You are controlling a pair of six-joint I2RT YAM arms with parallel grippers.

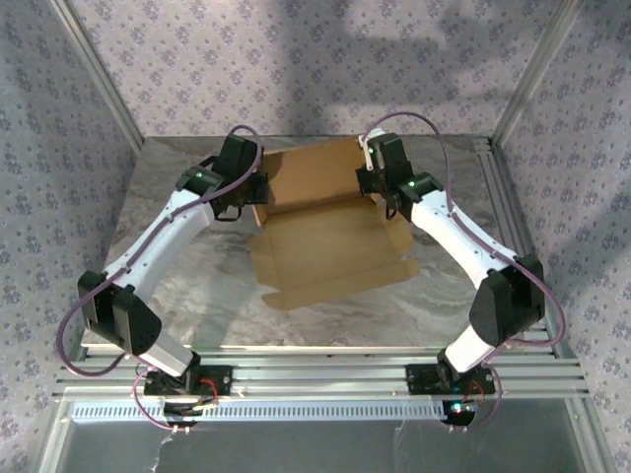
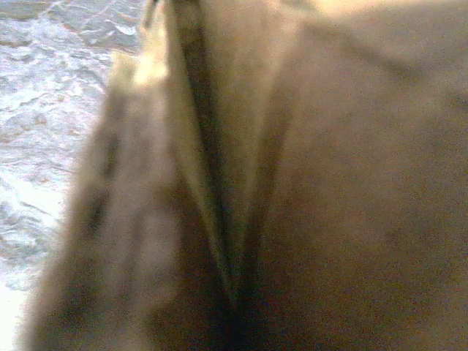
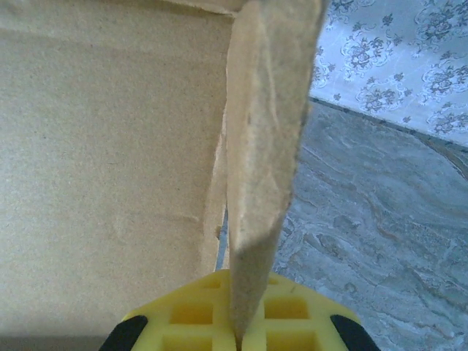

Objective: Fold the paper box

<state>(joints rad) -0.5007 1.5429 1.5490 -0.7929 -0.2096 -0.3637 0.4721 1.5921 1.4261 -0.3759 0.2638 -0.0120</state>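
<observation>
The paper box (image 1: 325, 246) is plain brown, the table (image 1: 197, 286) grey-marbled, the walls (image 1: 325, 59) floral lilac.

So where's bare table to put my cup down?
The near strip of table between the paper box and the metal rails is bare. It is crowded at the back, where the left tool and right tool clamp it.

the right gripper (image 3: 238, 333) has its yellow fingers (image 3: 186, 314) pressed together on a flap (image 3: 263, 146) of the paper box (image 3: 110, 161). the flap stands up edge-on from between them. a broad, plain brown panel spreads out to the left of it. to the right lies the grey marbled table (image 3: 365, 219), with a flowered wall (image 3: 395, 51) behind it.
</observation>
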